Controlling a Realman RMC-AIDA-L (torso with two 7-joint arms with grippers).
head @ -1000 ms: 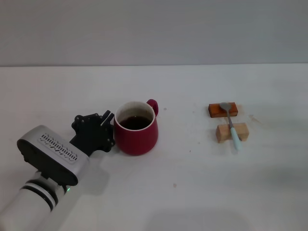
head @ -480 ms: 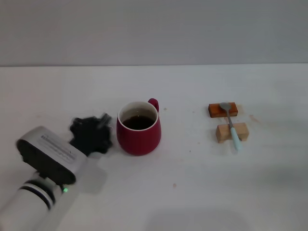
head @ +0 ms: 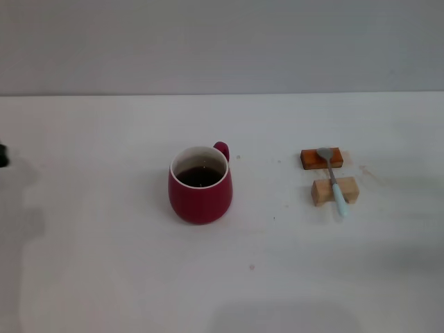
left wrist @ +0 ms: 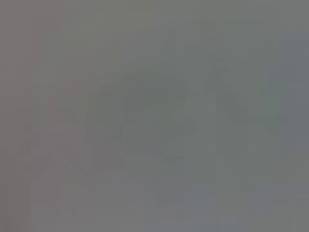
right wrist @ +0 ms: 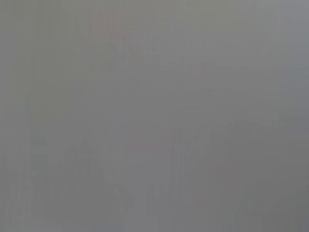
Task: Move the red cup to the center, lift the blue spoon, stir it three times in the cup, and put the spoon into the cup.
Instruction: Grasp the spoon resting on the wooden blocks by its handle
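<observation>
In the head view you see the red cup (head: 200, 184) standing upright a little left of the frame's middle on the white surface (head: 104, 277). Its loop handle points toward the upper right, and dark liquid fills its whitish inside. Nothing touches the cup.

Toward the right of the frame, well apart from the cup, the blue spoon (head: 332, 180) lies across two small wooden blocks. Its grey bowl rests on the orange-brown block (head: 309, 159), which sits higher in the frame, and its light blue handle crosses the tan block (head: 320, 191) below it, the handle's end hanging just past that block.

At the far left edge, about mid-height, a small dark sliver (head: 3, 155) shows; you cannot tell what it is. Neither set of fingers appears in this view, so you cannot tell whether they are released or clenched.

The left wrist view gives you only a flat grey blur.

The right wrist view is likewise grey, with nothing to make out.
</observation>
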